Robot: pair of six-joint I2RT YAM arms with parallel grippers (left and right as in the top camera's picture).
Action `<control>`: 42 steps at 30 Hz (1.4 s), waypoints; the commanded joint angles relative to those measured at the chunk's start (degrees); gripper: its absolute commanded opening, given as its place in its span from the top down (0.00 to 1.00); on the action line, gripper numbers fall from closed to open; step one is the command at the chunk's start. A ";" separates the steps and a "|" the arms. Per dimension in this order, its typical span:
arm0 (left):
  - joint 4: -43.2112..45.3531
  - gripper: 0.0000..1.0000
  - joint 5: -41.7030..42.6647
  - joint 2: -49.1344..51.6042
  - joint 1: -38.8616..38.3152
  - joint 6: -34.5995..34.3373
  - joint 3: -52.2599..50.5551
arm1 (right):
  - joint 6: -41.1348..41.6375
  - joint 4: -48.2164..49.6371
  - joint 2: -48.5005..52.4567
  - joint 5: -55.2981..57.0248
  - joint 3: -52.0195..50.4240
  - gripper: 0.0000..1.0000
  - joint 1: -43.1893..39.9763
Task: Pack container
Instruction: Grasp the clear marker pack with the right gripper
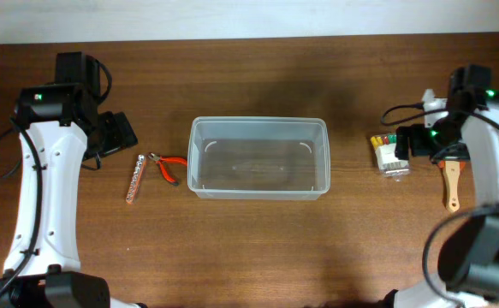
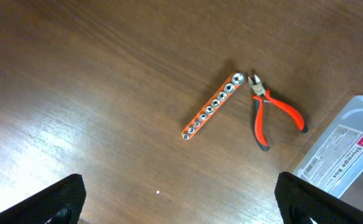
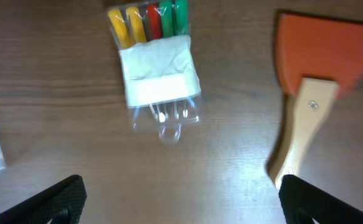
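Brown wood tabletop [image 1: 258,257], white wall [image 1: 249,17] past the far edge. Clear container [image 1: 258,158] sits mid-table, upright, opening up. On its left-edge side lie orange-handled pliers [image 2: 271,112], close to the container wall, and a socket strip [image 2: 211,107] whose end nearly meets the pliers' nose. Toward the right edge are a packet of coloured-handled tools [image 3: 156,62] and, apart from it, an orange-bladed scraper with a wooden handle [image 3: 306,106]. Left gripper [image 2: 182,200] hovers above the pliers area, fingers spread wide, released. Right gripper [image 3: 184,200] hovers above the packet, likewise spread, released.
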 commanded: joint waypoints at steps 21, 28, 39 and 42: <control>5.09 0.01 2.43 0.07 -0.13 1.07 -0.28 | -5.75 15.32 17.42 0.87 0.50 0.01 3.85; 5.22 0.01 2.40 0.07 -0.13 1.07 -0.28 | -5.73 15.39 19.04 0.68 0.22 0.01 1.99; 5.27 0.01 2.40 0.07 -0.13 1.07 -0.28 | -5.70 15.34 20.35 0.26 0.20 0.01 2.21; 5.20 0.01 2.40 0.07 -0.13 1.09 -0.28 | -5.49 15.34 20.35 0.24 0.20 0.04 2.21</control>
